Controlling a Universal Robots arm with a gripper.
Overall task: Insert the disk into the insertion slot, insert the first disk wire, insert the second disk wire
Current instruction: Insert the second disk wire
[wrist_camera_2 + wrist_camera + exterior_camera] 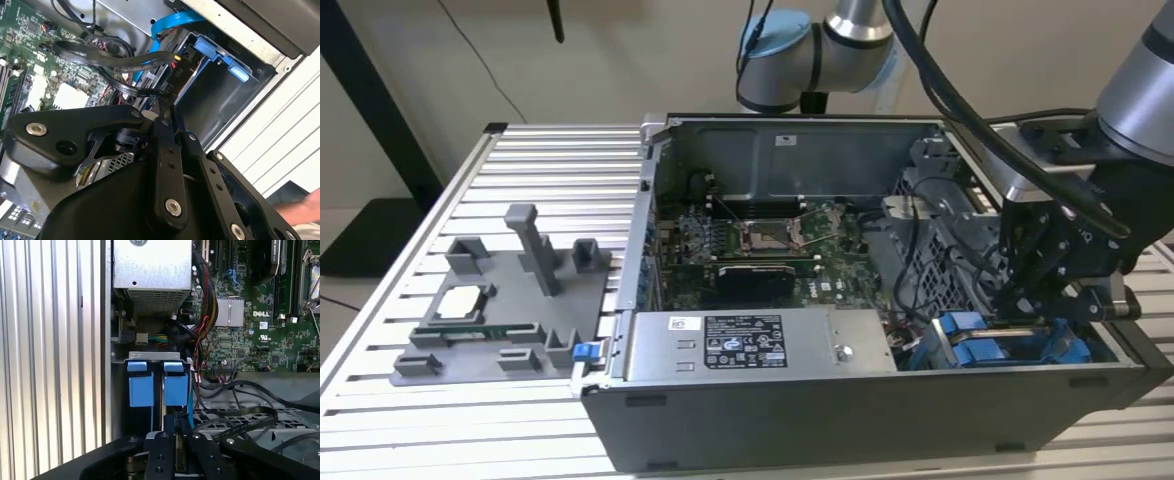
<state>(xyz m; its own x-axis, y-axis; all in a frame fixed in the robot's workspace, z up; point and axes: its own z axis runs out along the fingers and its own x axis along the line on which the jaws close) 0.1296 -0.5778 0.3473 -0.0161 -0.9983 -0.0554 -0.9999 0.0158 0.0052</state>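
Ribbed aluminium table [520,160] carries a black steel computer case [854,420]. Its drive bay [157,360] sits in the corner nearest the exterior view's right, with two blue plastic carrier tabs [141,385] showing. Black gripper [177,432] hangs just above, fingers closed together on a flat black cable [125,62].

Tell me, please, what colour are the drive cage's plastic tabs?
Bright blue tabs, best in the first wrist view.

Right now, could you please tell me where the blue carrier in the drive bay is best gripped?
Probably the two tabs of the blue carrier, side by side at the drive bay mouth: pinch them together, entering through the open side of the case, since only they stand clear.
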